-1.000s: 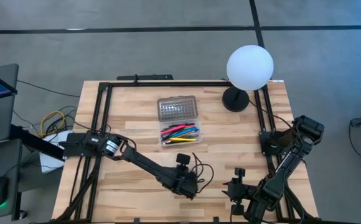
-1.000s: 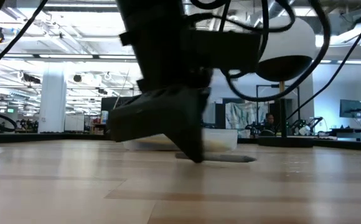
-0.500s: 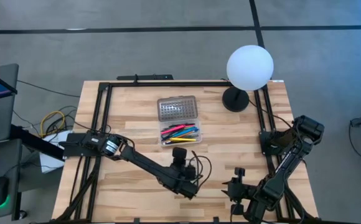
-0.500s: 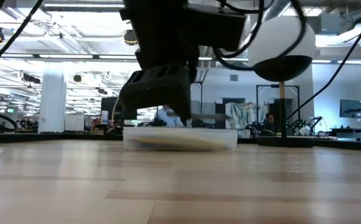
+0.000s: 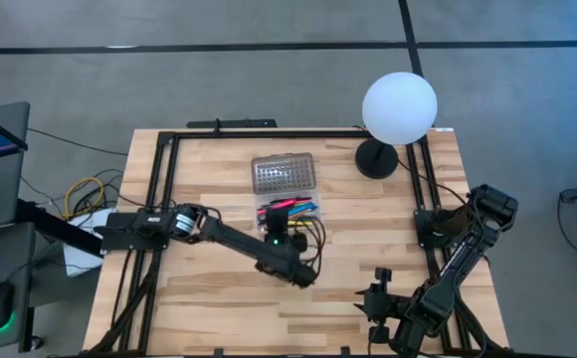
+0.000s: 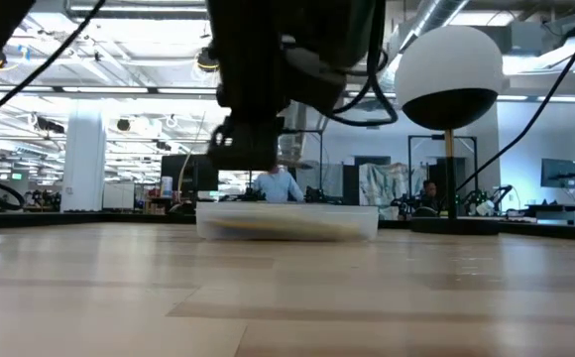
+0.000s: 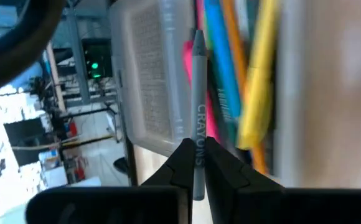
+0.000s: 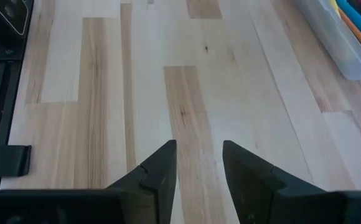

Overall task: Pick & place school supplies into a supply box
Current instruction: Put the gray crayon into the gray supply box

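The supply box (image 5: 287, 213) lies open at the table's middle with several coloured pens in it, its dotted grey lid (image 5: 284, 174) folded back toward the far edge. My left gripper (image 7: 197, 149) hovers at the box's near side (image 5: 281, 231), shut on a grey crayon (image 7: 198, 93) that reaches out over the pens (image 7: 230, 81). The low view shows the box (image 6: 287, 220) flat on the table behind the left arm (image 6: 258, 89). My right gripper (image 8: 199, 163) stands open over bare wood at the front right (image 5: 378, 298). My left gripper pinches the crayon's rear part (image 7: 197, 163) between its two fingertips, at the printed word. The crayon lies along the fingers and sticks out past them, its pointed end (image 7: 198, 38) forward. It is lifted clear, over the open box. The fingers slant down toward the far edge.
A lamp with a white globe (image 5: 399, 107) on a black foot (image 5: 376, 159) stands at the back right. A black frame (image 5: 164, 179) runs round the table. Bare wood (image 8: 187, 74) lies ahead of my right gripper, with the box's corner (image 8: 348, 43) beyond it.
My left gripper has risen from the tabletop near the front middle and gone toward the far edge, up to the box. It has tipped from pointing steeply down to a shallower slant. It has stayed shut.
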